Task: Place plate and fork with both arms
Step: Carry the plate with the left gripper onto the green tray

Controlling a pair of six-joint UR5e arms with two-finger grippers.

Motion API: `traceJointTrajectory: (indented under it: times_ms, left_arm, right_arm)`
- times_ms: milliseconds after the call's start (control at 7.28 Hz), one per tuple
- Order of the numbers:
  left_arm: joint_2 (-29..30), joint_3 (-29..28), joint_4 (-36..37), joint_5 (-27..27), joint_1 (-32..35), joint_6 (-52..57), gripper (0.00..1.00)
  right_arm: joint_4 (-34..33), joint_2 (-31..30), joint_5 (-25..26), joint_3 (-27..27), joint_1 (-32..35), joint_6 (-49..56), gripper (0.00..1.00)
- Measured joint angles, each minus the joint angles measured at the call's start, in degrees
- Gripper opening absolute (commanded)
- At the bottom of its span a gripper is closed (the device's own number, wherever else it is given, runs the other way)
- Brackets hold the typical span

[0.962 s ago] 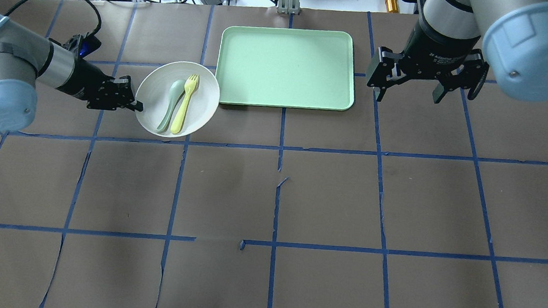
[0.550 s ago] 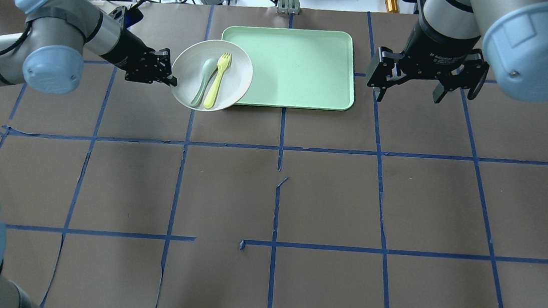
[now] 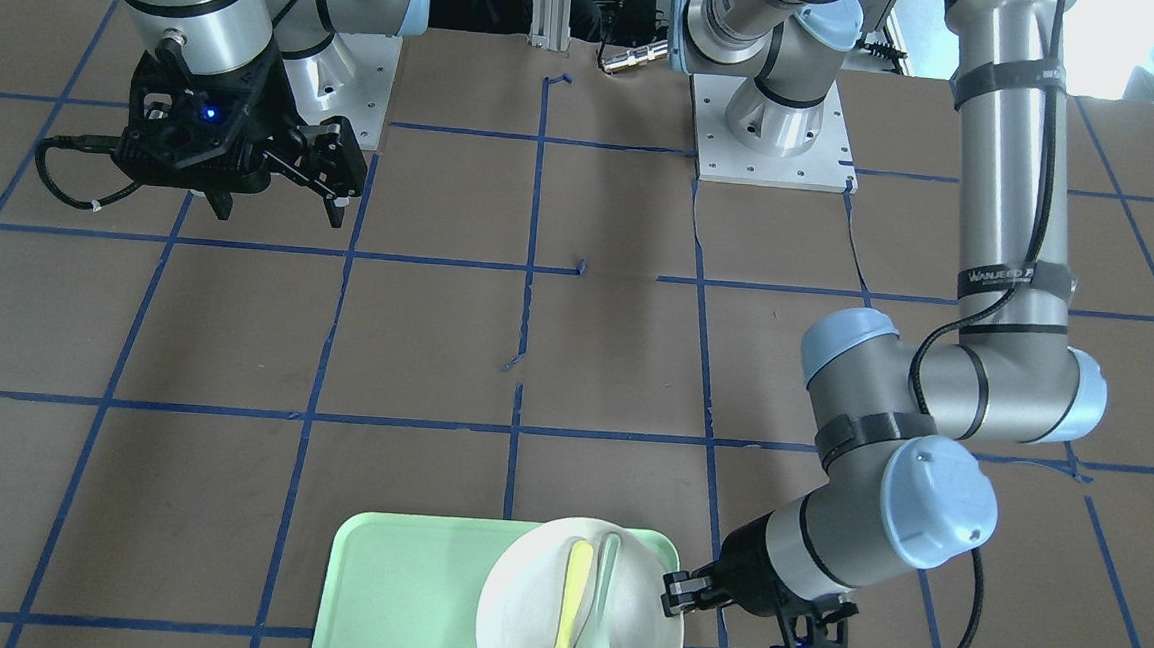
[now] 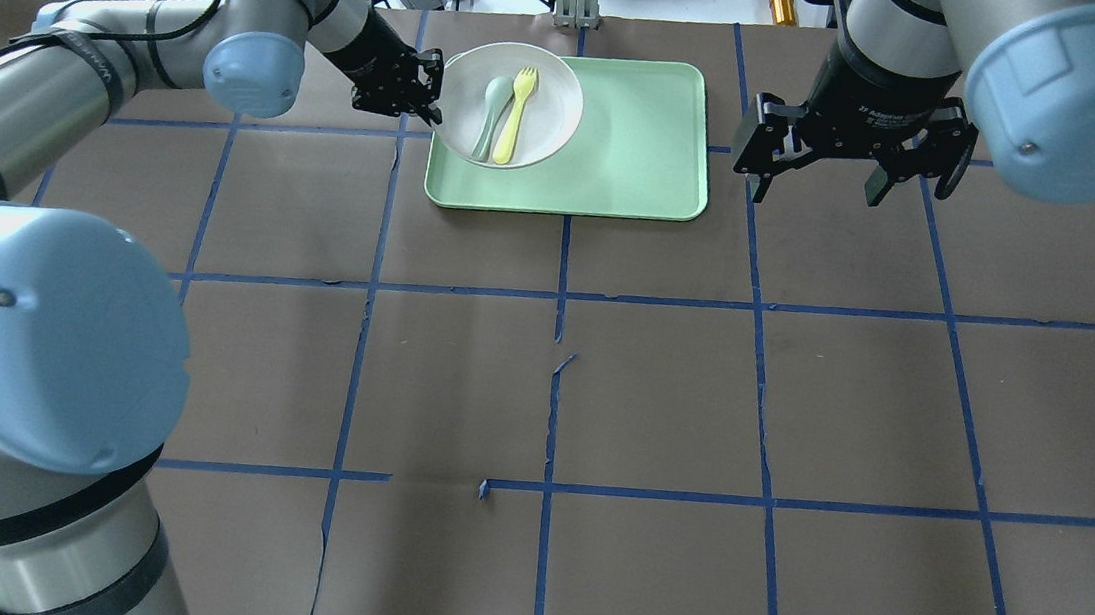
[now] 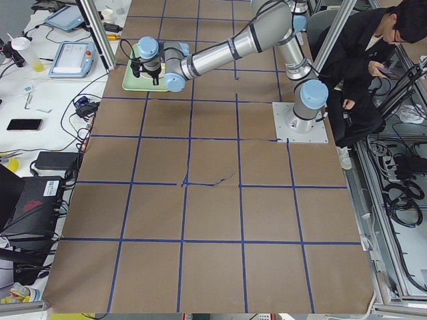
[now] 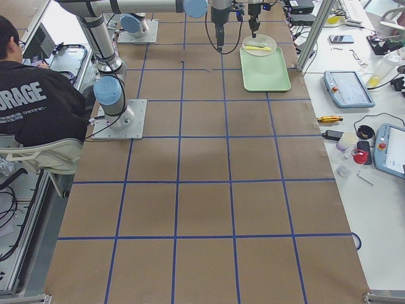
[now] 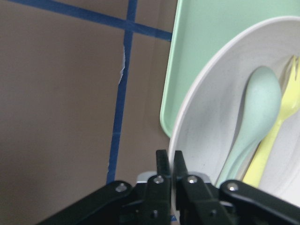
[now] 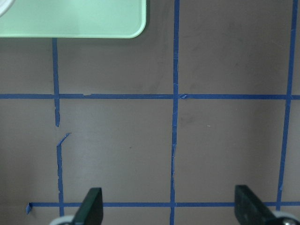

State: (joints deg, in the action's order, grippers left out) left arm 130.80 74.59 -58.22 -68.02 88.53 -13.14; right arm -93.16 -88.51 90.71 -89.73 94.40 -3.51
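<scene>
Left hand (image 7: 169, 161) is pinched narrow on the rim of the plate (image 4: 552, 107), its two fingers close together with the white edge caught between them, at the side of the plate that faces away from the tray's middle. The plate is over the left end of the mint-green tray (image 4: 633, 145), toward the tray's far corner, its rim reaching about as far as the tray's left and far edges. Whether the plate's base touches the tray or is held just above it cannot be told.

Inside the plate lie the fork (image 4: 514, 113) and a grey-green spoon (image 4: 489, 116), side by side, with a small gap between their handles. The fork is on the side nearer the tray's middle, the spoon on the side nearer the left hand. The tines and the spoon's bowl both point toward the tray's far edge.

Right hand (image 4: 815, 193) hangs just beyond the tray's right end, off the tray, with its fingers spread wide over the brown, blue-taped surface (image 4: 660, 389). Its wrist view shows one rounded tray corner and only bare surface between the fingers.
</scene>
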Motion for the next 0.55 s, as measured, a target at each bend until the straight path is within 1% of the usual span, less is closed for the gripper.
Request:
traceJointTrajectory:
  times_ms: [137,275,550]
  left_arm:
    - [2.8,-2.9,0.2,-1.0,1.6,-3.5,0.0]
    - [4.7,-4.5,1.2,-1.8,2.9,-6.9,0.0]
    - [6.6,-4.9,5.4,-2.3,4.3,-12.7,0.0]
  right_arm:
    - [0.0,0.0,0.0,0.0,0.0,0.0,1.0]
    - [0.0,0.0,0.0,0.0,0.0,0.0,1.0]
    - [0.0,0.0,0.0,0.0,0.0,0.0,1.0]
